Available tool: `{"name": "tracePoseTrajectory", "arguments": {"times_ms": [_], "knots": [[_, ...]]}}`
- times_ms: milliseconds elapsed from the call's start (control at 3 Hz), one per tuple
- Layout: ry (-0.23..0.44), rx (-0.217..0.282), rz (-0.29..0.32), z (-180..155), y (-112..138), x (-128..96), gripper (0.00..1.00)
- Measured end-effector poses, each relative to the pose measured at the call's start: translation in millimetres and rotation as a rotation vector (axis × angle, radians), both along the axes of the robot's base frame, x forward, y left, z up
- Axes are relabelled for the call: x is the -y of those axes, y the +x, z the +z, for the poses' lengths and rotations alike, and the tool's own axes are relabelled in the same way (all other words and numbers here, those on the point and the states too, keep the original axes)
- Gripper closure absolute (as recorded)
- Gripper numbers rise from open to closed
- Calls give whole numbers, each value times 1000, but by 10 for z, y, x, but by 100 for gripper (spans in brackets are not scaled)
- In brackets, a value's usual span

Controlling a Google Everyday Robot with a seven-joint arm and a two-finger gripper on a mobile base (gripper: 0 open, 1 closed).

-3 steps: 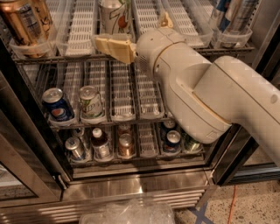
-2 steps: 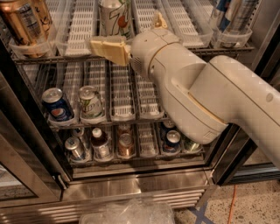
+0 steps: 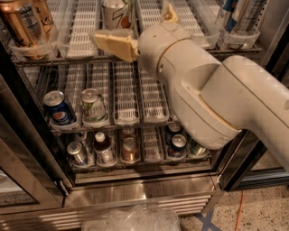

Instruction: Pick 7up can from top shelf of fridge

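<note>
The 7up can (image 3: 116, 13) stands at the front of a middle lane of the top shelf (image 3: 79, 27), its lid cut off by the upper edge and its foot hidden behind one tan finger. The arm (image 3: 216, 90) covers the right half of the fridge (image 3: 135, 191) and the right end of the lower racks.

The lanes on either side of the can are bare at the front. A gold can (image 3: 22, 20) sits well to the left, and more cans (image 3: 235, 18) to the right.

The gripper (image 3: 132, 22) is at the shelf's front lip, right at the can. Its jaws are released and wide apart: one finger lies low in front of the can, the other pokes up to its right. I cannot tell whether either touches it.
</note>
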State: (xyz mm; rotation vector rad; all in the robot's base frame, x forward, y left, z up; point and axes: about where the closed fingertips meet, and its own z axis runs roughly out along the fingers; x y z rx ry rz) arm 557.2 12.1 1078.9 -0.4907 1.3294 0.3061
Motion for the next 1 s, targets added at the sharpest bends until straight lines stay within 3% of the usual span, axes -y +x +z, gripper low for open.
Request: {"name": "tracePoseTrajectory", "arguments": {"times_ms": [333, 1000], "knots": [[-19, 47, 3, 104, 85, -139, 0], [-39, 14, 24, -35, 230, -273, 0]]}}
